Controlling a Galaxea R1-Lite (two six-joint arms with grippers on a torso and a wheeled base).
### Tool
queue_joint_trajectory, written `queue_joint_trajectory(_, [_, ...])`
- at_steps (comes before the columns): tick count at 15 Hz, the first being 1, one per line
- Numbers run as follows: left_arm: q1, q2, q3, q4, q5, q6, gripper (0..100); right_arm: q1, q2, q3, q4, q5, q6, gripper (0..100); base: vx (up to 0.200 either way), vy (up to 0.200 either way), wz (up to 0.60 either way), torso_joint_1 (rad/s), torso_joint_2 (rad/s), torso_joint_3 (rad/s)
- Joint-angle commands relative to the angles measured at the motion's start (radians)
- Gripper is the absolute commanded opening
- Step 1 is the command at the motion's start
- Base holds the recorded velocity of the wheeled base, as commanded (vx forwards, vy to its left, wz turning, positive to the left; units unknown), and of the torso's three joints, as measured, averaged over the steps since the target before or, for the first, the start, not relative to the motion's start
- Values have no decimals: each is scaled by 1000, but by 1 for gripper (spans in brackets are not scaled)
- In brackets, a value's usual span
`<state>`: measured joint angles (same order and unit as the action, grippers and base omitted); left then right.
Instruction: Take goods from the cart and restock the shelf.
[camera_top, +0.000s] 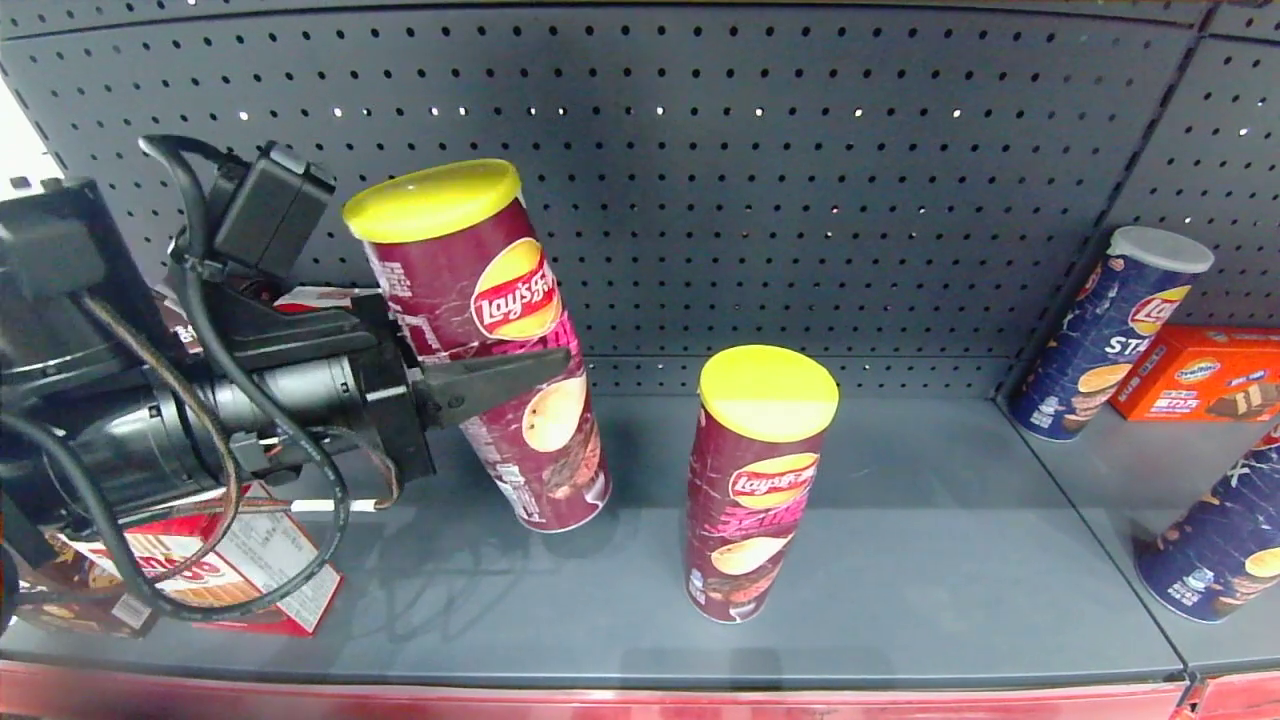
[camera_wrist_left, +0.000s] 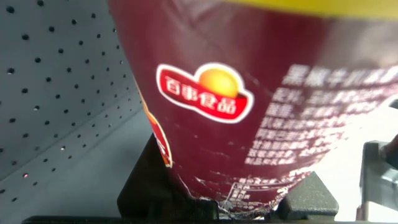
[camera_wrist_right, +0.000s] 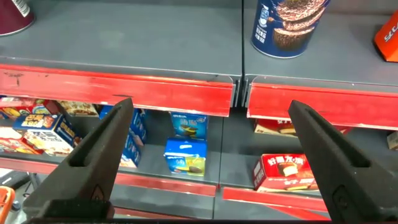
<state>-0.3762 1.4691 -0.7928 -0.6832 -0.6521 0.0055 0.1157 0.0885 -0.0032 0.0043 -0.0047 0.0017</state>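
Note:
My left gripper (camera_top: 520, 368) is shut on a maroon chip can with a yellow lid (camera_top: 470, 320), holding it by the middle over the left part of the grey shelf (camera_top: 900, 560). The can tilts, lid toward the left and base low by the shelf board; I cannot tell if it touches. Up close, the can (camera_wrist_left: 249, 112) sits between the left gripper's fingers (camera_wrist_left: 149, 186). A second, matching can (camera_top: 755, 480) stands upright to its right, apart from it. My right gripper (camera_wrist_right: 214, 165) hangs open and holds nothing, in front of the shelf's red front edge (camera_wrist_right: 124, 84).
Red snack boxes (camera_top: 240, 575) lie under the left arm. Blue chip cans (camera_top: 1110, 335) and an orange box (camera_top: 1200, 372) fill the neighbouring bay on the right, one blue can (camera_wrist_right: 289, 25) near its front. A pegboard wall (camera_top: 800, 180) backs the shelf. Lower shelves hold boxes (camera_wrist_right: 186, 155).

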Motion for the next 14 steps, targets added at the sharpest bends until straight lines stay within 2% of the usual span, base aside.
queue_joint_trajectory(1, [-12,63,-95,40,-3,10,0,1,4,0,0,0,0,100,0,0,0,0,0,0])
queue_joint_trajectory(4, [-13,151,-203,125,-12,17,0,1,4,0,0,0,0,100,0,0,0,0,0,0])
queue_joint_trajectory(7, [-26,237,-238,122,-21,56,0,1,4,0,0,0,0,100,0,0,0,0,0,0])
queue_joint_trajectory(10, [-23,323,-312,134,-20,77,0,1,4,0,0,0,0,100,0,0,0,0,0,0])
queue_joint_trajectory(12, [-27,367,-329,131,-18,116,0,1,4,0,0,0,0,100,0,0,0,0,0,0])
queue_joint_trajectory(13, [-47,393,-330,123,-17,166,0,1,4,0,0,0,0,100,0,0,0,0,0,0])
queue_joint_trajectory(14, [-49,402,-330,122,-14,197,0,1,2,0,0,0,0,100,0,0,0,0,0,0])
